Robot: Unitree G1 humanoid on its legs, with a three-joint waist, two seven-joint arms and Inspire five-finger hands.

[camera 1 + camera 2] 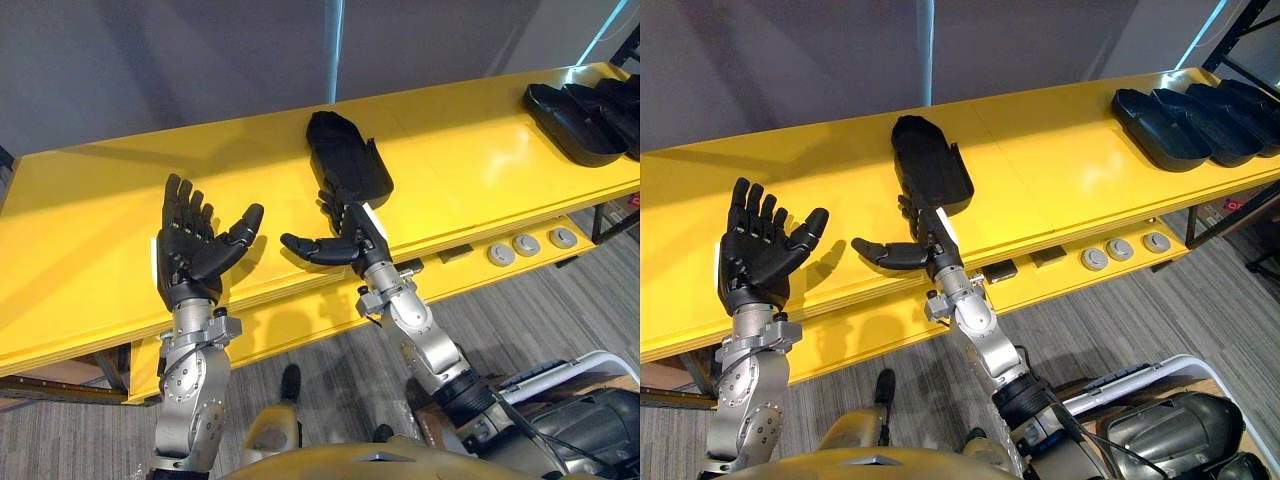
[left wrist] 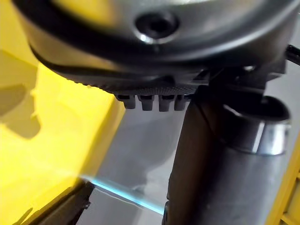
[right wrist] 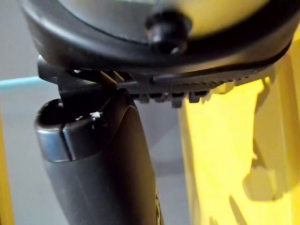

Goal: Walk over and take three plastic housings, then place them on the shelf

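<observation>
Yellow shelf (image 1: 480,150), long, runs across the head views; top board above, lower tier (image 1: 290,330) beneath its front edge. Grey carpet floor (image 1: 560,310) in front.

Stack of black plastic housings (image 1: 1170,125) at the far right end of the top board, nested side by side, well apart from both hands.

Single black plastic housing (image 1: 348,155) lies near the middle of the top board, open side up, long axis running away from the robot.

Left hand (image 1: 190,245) raised over the front part of the top board, left of the single housing and apart from it. Palm faces inward, fingers spread wide and straight, thumb out to the side. Holds nothing.

Right hand (image 1: 350,235) sits just at the near end of the single housing, fingers loosely extended toward it, thumb sticking out toward the left hand. Nothing gripped; cannot tell whether the fingertips touch the housing.

Three round grey discs (image 1: 527,245) in a row on the lower tier, right of the right arm. Two small dark blocks (image 1: 1000,270) beside them.
</observation>
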